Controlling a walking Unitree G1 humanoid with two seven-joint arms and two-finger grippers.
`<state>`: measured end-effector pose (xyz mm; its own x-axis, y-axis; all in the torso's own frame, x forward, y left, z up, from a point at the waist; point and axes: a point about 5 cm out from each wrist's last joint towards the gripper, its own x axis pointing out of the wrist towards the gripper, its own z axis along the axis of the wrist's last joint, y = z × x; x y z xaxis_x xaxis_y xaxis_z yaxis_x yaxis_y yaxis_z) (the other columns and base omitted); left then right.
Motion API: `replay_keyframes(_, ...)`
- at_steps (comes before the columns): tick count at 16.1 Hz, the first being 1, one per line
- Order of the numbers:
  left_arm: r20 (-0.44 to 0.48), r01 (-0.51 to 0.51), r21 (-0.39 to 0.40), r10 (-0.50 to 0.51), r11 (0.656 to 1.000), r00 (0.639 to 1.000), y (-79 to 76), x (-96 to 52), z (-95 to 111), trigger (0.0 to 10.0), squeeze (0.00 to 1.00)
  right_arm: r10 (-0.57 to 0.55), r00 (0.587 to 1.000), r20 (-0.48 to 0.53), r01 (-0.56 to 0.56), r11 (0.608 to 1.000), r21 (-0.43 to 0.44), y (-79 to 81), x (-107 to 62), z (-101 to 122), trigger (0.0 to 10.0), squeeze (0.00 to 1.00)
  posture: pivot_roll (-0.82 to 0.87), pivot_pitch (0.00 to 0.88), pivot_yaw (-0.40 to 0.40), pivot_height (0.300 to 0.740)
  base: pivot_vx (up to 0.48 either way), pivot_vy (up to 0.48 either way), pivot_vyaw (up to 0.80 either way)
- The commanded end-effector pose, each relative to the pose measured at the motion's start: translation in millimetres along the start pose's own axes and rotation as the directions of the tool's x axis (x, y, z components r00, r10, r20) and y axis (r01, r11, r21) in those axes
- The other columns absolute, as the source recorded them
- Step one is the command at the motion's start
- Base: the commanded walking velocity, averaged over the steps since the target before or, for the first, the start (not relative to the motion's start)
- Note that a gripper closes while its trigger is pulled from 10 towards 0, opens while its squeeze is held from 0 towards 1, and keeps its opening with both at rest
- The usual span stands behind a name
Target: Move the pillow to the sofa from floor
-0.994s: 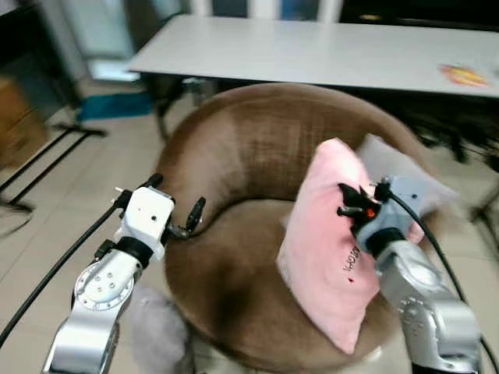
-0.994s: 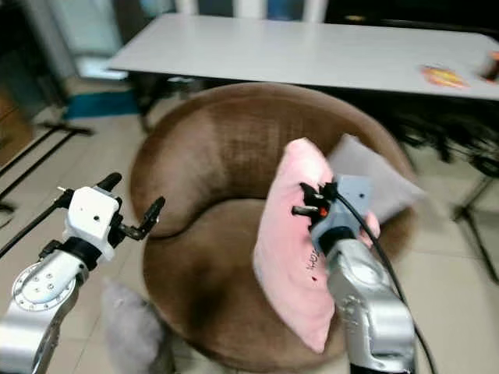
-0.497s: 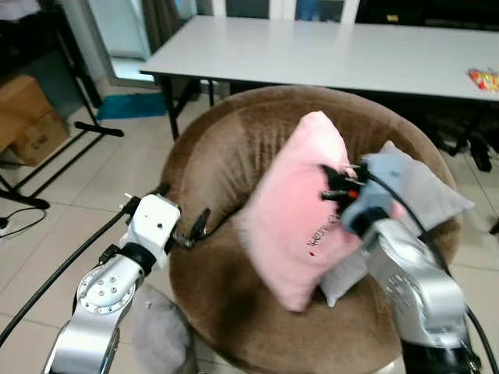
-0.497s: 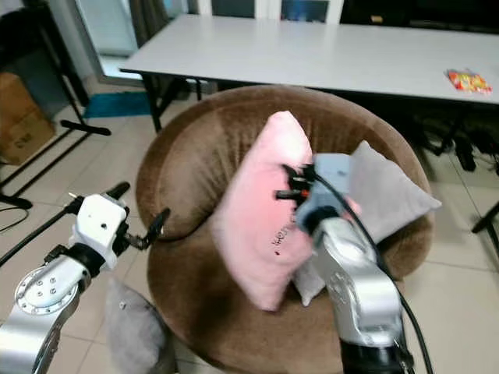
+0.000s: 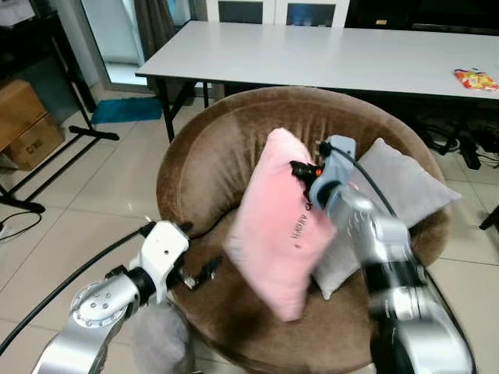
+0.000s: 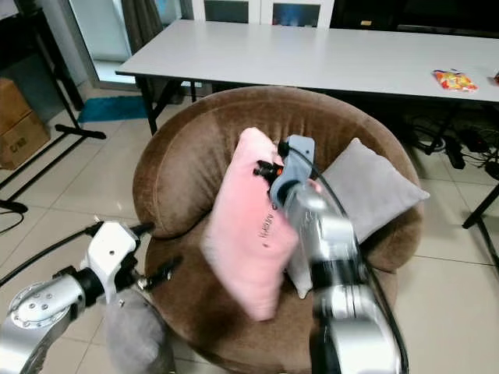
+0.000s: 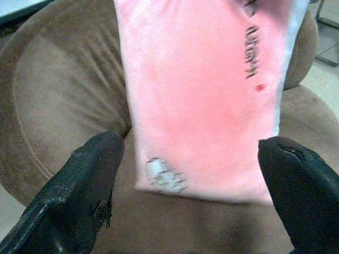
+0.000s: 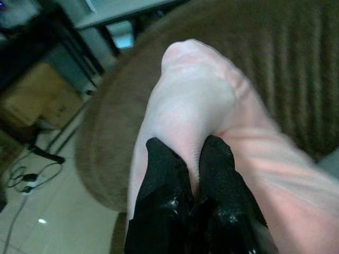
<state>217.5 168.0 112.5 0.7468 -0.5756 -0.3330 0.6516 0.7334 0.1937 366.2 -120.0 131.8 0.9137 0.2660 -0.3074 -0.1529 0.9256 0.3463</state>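
Observation:
A pink pillow (image 5: 277, 226) with dark lettering hangs upright over the seat of the round brown sofa (image 5: 234, 148). My right gripper (image 5: 302, 173) is shut on the pillow's upper edge; in the right wrist view its fingers (image 8: 175, 174) pinch the pink fabric. The pillow's lower corner hangs just above the seat cushion. My left gripper (image 7: 190, 174) is open, low by the sofa's front left edge, facing the pillow (image 7: 204, 100) from below without touching it.
A grey pillow (image 5: 390, 202) leans on the sofa's right side behind the pink one. Another grey cushion (image 5: 160, 343) lies on the floor under my left arm. A long white table (image 5: 327, 54) stands behind the sofa. Cardboard boxes (image 5: 23, 125) sit far left.
My right gripper has carried the pink pillow leftward and farther back over the sofa's middle. My left arm has dropped lower toward the sofa's front edge. The camera has shifted too.

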Motion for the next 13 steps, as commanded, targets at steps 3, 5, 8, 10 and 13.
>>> replay_keyframes(3, -0.018, 0.045, -0.008, -0.045, 0.999, 0.999, -1.7, -7.7, 1, 10.0, 0.0, -0.145, 0.989, 0.019, 0.144, 0.989, 0.023, -28.4, 9.7, 10, 10.0, 0.0, -0.04, 0.0, 0.013, 0.74, 0.0, 0.0, 0.0)
replay_keyframes(5, -0.026, 0.062, -0.02, -0.062, 0.998, 0.998, -3.1, -9.6, 0, 10.0, 0.0, -0.207, 0.978, 0.018, 0.207, 0.978, -0.029, -40.0, 11.2, 9, 10.0, 0.0, -0.03, 0.0, 0.013, 0.74, 0.0, 0.0, 0.0)
replay_keyframes(8, -0.029, 0.073, -0.034, -0.074, 0.997, 0.997, -4.3, -12.1, 0, 10.0, 0.0, -0.279, 0.957, 0.076, 0.284, 0.956, -0.069, -53.8, 10.5, 19, 10.0, 0.0, -0.03, 0.0, 0.01, 0.74, 0.0, 0.0, 0.0)
replay_keyframes(10, -0.017, 0.061, -0.043, -0.062, 0.997, 0.998, -2.8, -12.7, 0, 10.0, 0.0, -0.247, 0.962, 0.116, 0.26, 0.958, -0.118, -54.6, 10.3, 30, 10.0, 1.0, -0.03, 0.0, 0.013, 0.74, 0.0, 0.0, 0.0)
replay_keyframes(13, 0.018, -0.019, -0.033, 0.02, 0.999, 1.0, 3.0, -9.9, 3, 10.0, 0.0, -0.199, 0.971, 0.133, 0.225, 0.948, -0.224, -57.3, 9.0, 35, 10.0, 1.0, -0.03, 0.0, 0.013, 0.74, 0.0, 0.0, 0.0)
